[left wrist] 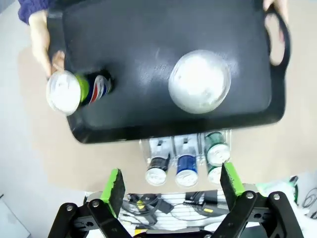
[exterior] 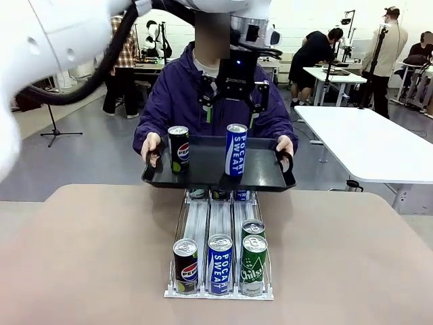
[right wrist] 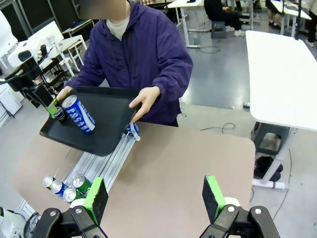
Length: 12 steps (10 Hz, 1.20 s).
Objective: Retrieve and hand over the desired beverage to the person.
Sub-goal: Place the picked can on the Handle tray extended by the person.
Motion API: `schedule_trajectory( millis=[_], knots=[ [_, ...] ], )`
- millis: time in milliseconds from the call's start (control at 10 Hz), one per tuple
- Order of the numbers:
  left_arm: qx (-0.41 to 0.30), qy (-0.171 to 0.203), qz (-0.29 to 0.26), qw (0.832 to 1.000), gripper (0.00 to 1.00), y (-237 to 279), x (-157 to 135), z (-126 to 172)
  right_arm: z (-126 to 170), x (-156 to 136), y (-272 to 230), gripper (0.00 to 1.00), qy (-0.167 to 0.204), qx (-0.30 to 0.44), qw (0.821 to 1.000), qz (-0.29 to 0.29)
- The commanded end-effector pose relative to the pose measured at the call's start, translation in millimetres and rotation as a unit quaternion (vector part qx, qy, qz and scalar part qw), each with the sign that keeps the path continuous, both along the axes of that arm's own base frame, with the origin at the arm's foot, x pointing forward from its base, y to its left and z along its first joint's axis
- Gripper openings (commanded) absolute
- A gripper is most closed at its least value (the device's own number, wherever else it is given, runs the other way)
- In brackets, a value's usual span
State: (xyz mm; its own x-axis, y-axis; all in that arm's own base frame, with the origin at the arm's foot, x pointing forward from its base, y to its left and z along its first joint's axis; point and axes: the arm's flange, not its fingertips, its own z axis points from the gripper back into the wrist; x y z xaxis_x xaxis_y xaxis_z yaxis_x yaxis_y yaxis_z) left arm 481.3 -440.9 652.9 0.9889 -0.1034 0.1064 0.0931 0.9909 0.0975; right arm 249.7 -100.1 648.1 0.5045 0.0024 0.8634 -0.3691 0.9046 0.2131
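The person (exterior: 174, 91) in a purple hooded jacket stands at the far side and holds a black tray (exterior: 264, 173) level with both hands. Upright on the tray are a blue Pocari Sweat can (exterior: 235, 150) and a Pepsi can (exterior: 178, 149). My left gripper (exterior: 231, 112) hangs open just above the Pocari Sweat can, clear of it. Looking straight down, the left wrist view has that can's top (left wrist: 199, 82) and the Pepsi can (left wrist: 74, 91) on the tray (left wrist: 148, 39), with the left gripper (left wrist: 172, 183) open. My right gripper (right wrist: 154, 196) is open and holds nothing, over the table's right side.
A metal can rack (exterior: 208, 217) lies on the tan table (exterior: 81, 257), with Pepsi (exterior: 185, 264), Pocari Sweat (exterior: 220, 263) and green cans (exterior: 254, 264) at its near end. A white table (exterior: 372, 142) stands at the right. Other people work farther back.
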Motion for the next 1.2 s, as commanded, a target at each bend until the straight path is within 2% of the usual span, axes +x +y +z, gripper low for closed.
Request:
schedule_trajectory(
  millis=[0,200,400,600,800,1100],
  knots=[
    [-0.007,0.012,-0.036,0.999,1.0,102.2,-69.9,-59.8,-1.4,2.2,0.8,1.0,-0.001,0.006,1.0,0.008],
    [0.007,0.055,-0.042,0.998,1.0,154.9,-98.5,-96.4,-1.4,2.2,0.8,1.0,-0.001,0.006,1.0,0.008],
    [-0.018,0.072,-0.048,0.996,1.0,197.0,-126.4,-104.5,-1.4,2.2,0.8,1.0,-0.001,0.006,1.0,0.008],
    [-0.032,0.086,-0.056,0.994,1.0,225.8,-141.2,-103.4,-1.4,2.2,0.8,1.0,-0.001,0.006,1.0,0.008],
    [-0.04,0.089,-0.048,0.994,1.0,241.0,-136.6,-97.7,-1.4,2.2,0.8,1.0,-0.001,0.006,1.0,0.008],
    [-0.024,0.1,-0.041,0.994,1.0,230.4,-127.9,-97.5,-1.4,2.2,0.8,1.0,-0.001,0.006,1.0,0.008]
  ],
)
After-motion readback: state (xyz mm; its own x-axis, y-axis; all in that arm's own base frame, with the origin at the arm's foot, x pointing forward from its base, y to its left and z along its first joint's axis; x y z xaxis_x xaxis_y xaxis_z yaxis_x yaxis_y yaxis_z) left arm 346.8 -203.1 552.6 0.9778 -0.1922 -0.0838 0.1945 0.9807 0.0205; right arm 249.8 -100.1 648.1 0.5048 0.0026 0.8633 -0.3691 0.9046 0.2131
